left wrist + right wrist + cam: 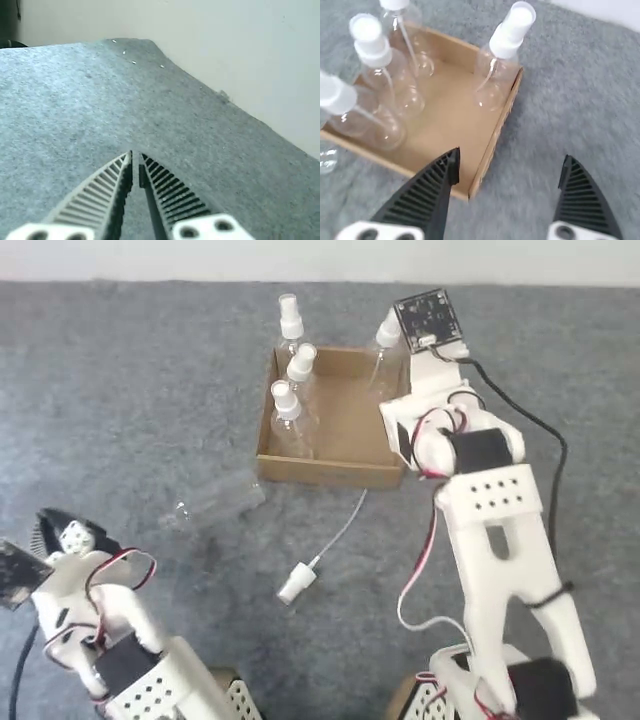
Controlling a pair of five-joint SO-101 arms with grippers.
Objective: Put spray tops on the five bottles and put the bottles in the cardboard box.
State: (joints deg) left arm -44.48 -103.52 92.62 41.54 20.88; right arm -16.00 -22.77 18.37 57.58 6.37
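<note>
Cardboard box (335,472) on grey carpet (120,390). Four capped bottles (287,425) upright inside (three along one side, corner bottle (495,75) opposite). Fifth bottle (215,498) uncapped, lying on carpet just outside box. Spray top (297,582) with dip tube near it, not touching. Right gripper (511,157) above box edge, fingers wide apart. Left gripper (135,157) over bare carpet, fingers together.

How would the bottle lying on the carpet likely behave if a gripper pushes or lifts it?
The lying bottle looks clear, empty and uncapped, so probably light. It is round and on its side, so a push may roll it, though the carpet should slow it. Its smooth wall may slip in a grip.
</note>
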